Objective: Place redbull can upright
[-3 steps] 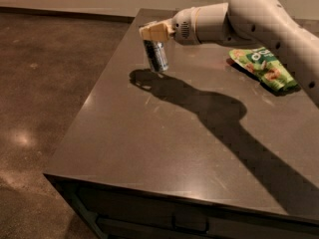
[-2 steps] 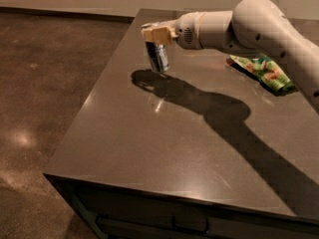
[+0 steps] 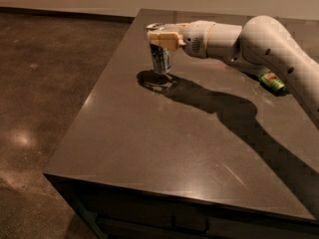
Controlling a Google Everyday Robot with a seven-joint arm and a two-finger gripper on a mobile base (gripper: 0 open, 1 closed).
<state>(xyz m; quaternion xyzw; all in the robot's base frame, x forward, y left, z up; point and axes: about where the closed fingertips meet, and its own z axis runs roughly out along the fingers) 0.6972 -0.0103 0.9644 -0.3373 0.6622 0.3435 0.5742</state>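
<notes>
The redbull can [image 3: 160, 59], slim, blue and silver, stands about upright near the far left part of the dark table [image 3: 164, 143]. Its base is at or just above the tabletop, over its own shadow. My gripper [image 3: 162, 37] reaches in from the right and is shut around the can's top end. The can's top rim is partly hidden by the fingers [image 3: 160, 34].
A green snack bag [image 3: 273, 81] lies at the far right of the table, mostly hidden behind my arm [image 3: 259, 44]. The table's left edge runs close to the can, with brown floor [image 3: 45, 93] beyond it.
The arm has swung lower and now covers most of the green bag. The can has stayed nearly in place and stands straighter, still held.
</notes>
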